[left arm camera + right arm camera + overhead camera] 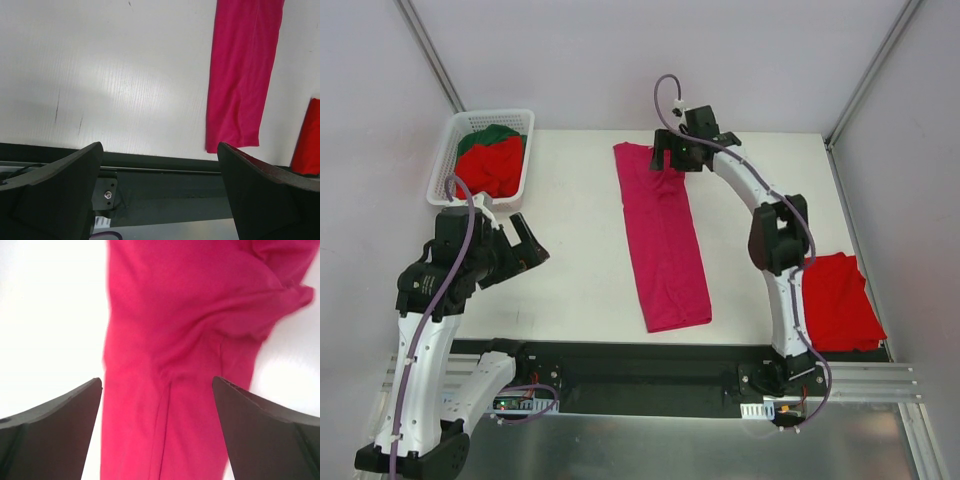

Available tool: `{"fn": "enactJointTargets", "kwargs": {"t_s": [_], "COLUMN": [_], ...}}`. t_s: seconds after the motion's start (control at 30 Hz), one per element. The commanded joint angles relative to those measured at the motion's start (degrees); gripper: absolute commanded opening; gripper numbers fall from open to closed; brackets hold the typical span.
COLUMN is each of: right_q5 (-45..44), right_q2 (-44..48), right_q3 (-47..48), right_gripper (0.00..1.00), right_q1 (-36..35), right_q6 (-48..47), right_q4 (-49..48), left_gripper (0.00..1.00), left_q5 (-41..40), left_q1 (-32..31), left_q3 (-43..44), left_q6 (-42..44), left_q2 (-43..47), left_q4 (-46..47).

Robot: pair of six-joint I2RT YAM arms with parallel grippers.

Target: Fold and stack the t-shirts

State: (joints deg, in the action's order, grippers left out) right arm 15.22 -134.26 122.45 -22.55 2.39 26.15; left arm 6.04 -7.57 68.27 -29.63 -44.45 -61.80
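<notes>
Pink t-shirt (663, 240): folded into a long narrow strip; lies flat mid-tabletop (570, 200), running from the far side to the near edge; its far end is bunched and creased in the right wrist view
Right claw (670, 160): hangs over the far end of the pink t-shirt; fingers stand wide apart with nothing gripped; whether the tips touch the cloth cannot be told
Left claw (530, 250): fingers wide apart and empty; above bare tabletop on the left, well apart from the pink t-shirt
Red t-shirt (840, 300): folded; lies at the near right corner of the tabletop, partly hidden by the right arm
Basket (440, 170): white lattice, at the far left corner; holds crumpled red cloth (490, 165) with dark green cloth (500, 133) at its far side
</notes>
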Motion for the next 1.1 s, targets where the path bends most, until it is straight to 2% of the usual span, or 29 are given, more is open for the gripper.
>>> {"fn": "enactJointTargets", "kwargs": {"t_s": [0.0,0.07,0.2,0.27,0.37,0.5,0.7,0.87,1.07], "right_q5": [-13.2,-14.9,-23.7,-24.1,-30.1,-38.9,-45.9,-45.5,-37.0], "right_q2": [21.5,24.5,26.3,25.9,24.0,20.7,17.3,15.6,12.0], "right_q3": [-8.0,-12.5,-24.4,-28.0,-32.0,-30.2,-23.7,-21.6,-20.0], "right_gripper": [0.96,0.96,0.96,0.96,0.96,0.96,0.96,0.96,0.96], "right_q1": [-7.1,-9.6,-18.0,-20.3,-24.9,-27.5,-27.5,-27.1,-23.3], "right_q6": [-8.7,-8.0,-3.9,-0.3,2.5,4.2,5.4,5.7,11.2], "right_q4": [6.9,11.3,17.2,17.4,18.0,21.0,24.2,21.7,18.9], "left_gripper": [0.99,0.99,0.99,0.99,0.99,0.99,0.99,0.99,0.99], "left_q5": [1.7,1.7,2.5,2.9,3.6,4.7,6.3,7.1,7.1], "left_q1": [-0.5,-0.5,-0.5,-0.4,-0.5,-0.5,-0.5,-0.5,-0.5], "left_q3": [0.8,0.5,-0.2,-0.5,-0.7,-1.2,-1.9,-1.7,-1.0], "left_q6": [-1.0,-1.0,-1.2,-1.3,-1.2,-1.1,-1.4,-1.2,-0.5], "left_q2": [0.8,1.0,1.6,2.0,2.7,4.2,5.5,5.8,6.0], "left_q4": [1.8,1.9,2.5,2.5,2.5,2.3,1.7,1.2,0.0]}}
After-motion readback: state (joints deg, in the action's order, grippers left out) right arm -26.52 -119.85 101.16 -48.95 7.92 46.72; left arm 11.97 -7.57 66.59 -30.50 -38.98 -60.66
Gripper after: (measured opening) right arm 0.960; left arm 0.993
